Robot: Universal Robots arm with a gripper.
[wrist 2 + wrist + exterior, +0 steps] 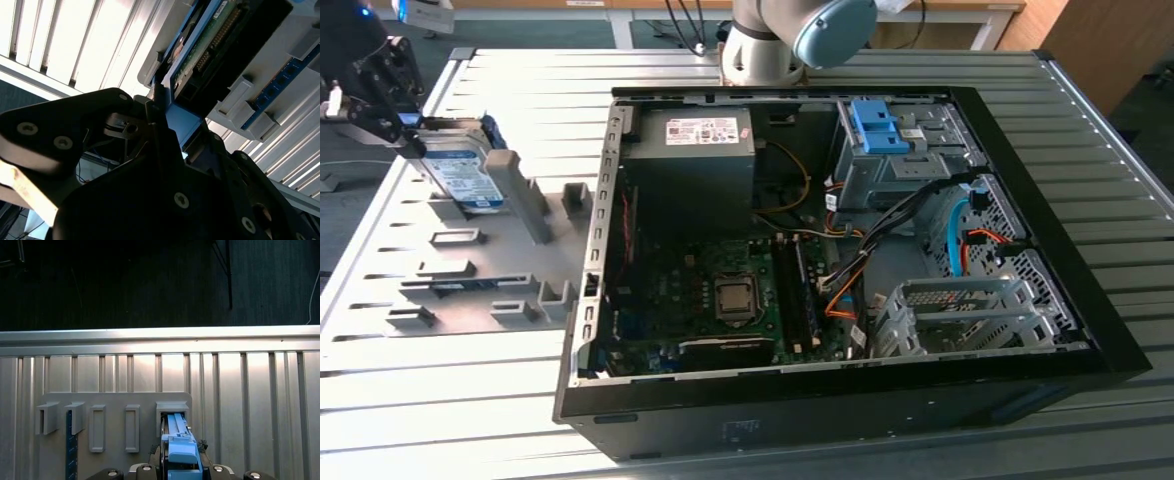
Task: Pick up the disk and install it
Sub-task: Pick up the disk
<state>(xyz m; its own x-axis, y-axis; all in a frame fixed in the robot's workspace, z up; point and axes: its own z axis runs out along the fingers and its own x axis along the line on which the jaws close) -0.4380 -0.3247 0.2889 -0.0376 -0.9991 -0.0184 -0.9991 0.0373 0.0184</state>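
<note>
The disk [462,176] stands on edge at the exterior view's far left, over the grey fixture plate [467,270]. It is silver-grey with a white-and-blue label and a blue bracket. My gripper [416,140] is shut on its upper end. In the first wrist view the disk's blue bracket [179,447] runs from my gripper [180,469] down to a grey slot [172,409] of the plate; I cannot tell whether it is clear of the slot. The second wrist view shows the disk's green circuit-board side [212,47] held in dark fingers [156,117].
An open black computer case [1107,330] lies on the slatted metal table [440,400]. Inside are a grey box with a white sticker [700,135], a blue latch on the drive bay [874,125], a motherboard [734,295] and a metal cage [961,315]. The arm's base [767,45] stands behind the case.
</note>
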